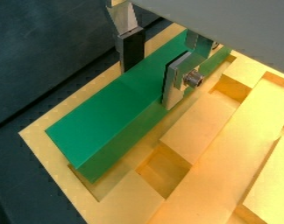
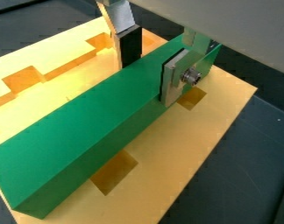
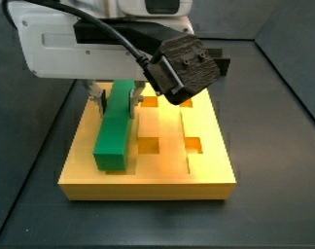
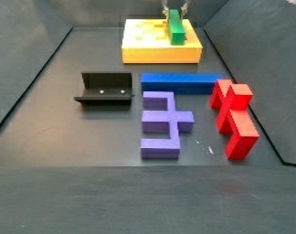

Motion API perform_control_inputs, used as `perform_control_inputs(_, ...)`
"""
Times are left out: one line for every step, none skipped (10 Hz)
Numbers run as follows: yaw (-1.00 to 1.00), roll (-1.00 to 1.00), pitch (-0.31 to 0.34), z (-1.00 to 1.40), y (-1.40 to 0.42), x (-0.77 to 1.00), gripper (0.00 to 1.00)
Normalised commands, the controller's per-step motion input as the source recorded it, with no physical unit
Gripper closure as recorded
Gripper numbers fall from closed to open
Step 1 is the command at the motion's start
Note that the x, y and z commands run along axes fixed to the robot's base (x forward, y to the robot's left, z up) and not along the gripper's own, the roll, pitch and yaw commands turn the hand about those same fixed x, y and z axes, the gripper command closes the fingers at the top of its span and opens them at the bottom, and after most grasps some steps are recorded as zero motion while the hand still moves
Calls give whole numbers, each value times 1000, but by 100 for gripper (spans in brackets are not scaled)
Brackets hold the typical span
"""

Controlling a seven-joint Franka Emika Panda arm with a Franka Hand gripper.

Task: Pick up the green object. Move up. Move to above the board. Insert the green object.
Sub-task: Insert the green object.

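The green object [image 3: 115,131] is a long green bar held lengthwise along one side of the yellow board [image 3: 187,165], with its underside just above the board. My gripper [image 1: 152,79] straddles the bar near its middle, also in the wrist view [image 2: 151,77]. The dark pad [image 2: 127,52] is on one side and the silver plate [image 2: 173,83] is pressed on the other, so the gripper is shut on the bar. The bar [image 1: 110,118] [image 2: 74,149] fills both wrist views, with board holes [image 1: 168,166] beside it. In a side view the bar [image 4: 176,27] and board [image 4: 144,50] are far back.
In front of the board stand a black fixture [image 4: 104,89], a blue block [image 4: 185,81], a purple piece [image 4: 163,123] and red pieces [image 4: 234,119] on the dark floor. Dark walls enclose the area. The wrist camera [image 3: 187,63] hangs over the board.
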Motion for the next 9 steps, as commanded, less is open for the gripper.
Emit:
perform_control_inputs(51,163,26,-103,-63,180,100)
perform_control_inputs(23,157,0,-160,-117,74,100)
perform_control_inputs(0,140,0,-180,-166,0,100)
perform_control_inputs(0,171,0,-260,-149,0,100)
perform_control_inputs(0,117,0,-231,-171,0,100)
perform_control_inputs(0,86,0,-246,-140,46,100)
perform_control_inputs(0,97,0,-377,0,97,100)
perform_control_inputs(0,123,0,-394,0,223,100)
perform_control_inputs(9,113,0,-351,0,277,100)
